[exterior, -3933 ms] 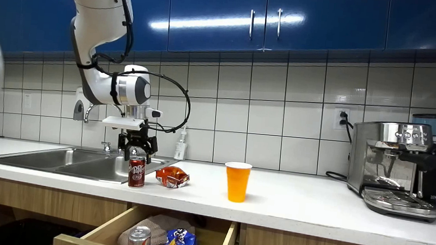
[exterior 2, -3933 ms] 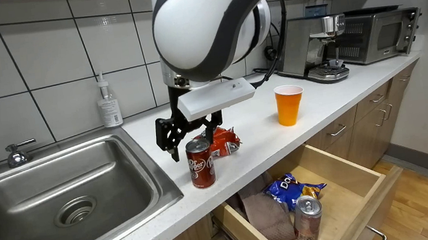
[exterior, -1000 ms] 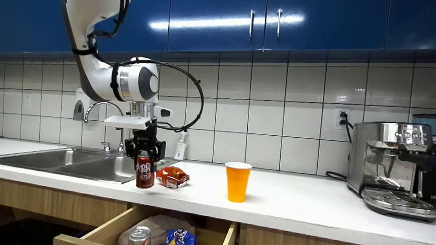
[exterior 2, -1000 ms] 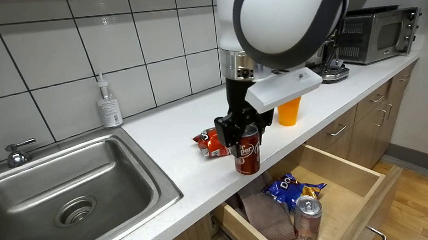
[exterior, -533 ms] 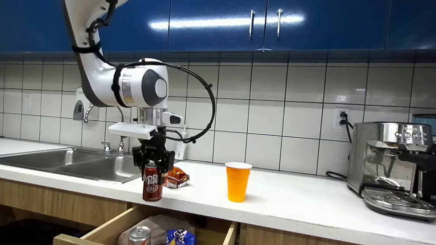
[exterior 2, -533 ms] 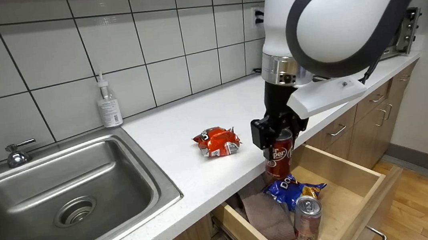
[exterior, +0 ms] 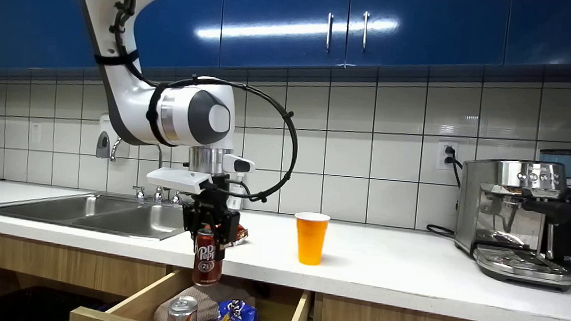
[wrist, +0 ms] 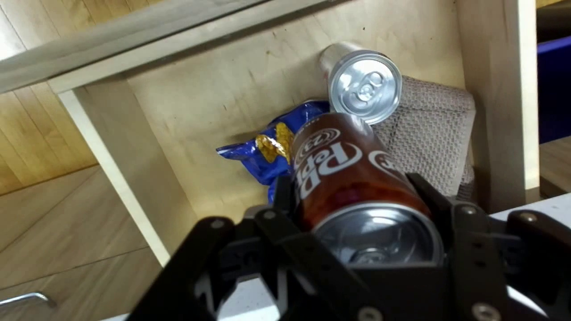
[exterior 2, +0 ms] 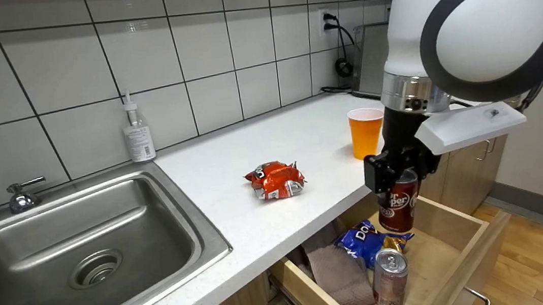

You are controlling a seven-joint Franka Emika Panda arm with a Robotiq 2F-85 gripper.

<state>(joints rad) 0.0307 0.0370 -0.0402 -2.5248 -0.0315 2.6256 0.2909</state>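
Gripper (wrist: 354, 191), its jaws clamped on opposite sides of the red can (exterior 2: 400, 209), which hangs nearly upright. Within the last second the red can has passed from over the counter (exterior 2: 259, 220) to over the open drawer (wrist: 528, 98). In the wrist view, around the red can, the silver can (wrist: 366, 87) stands at twelve o'clock, the towel (wrist: 430, 129) lies at two and the blue bag (wrist: 263, 156) at ten. The carry thus appears to have cleared the counter's edge, with the red can not released.

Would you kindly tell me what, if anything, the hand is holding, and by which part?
The hand holds the Dr Pepper can, gripping opposite sides of its upper half.
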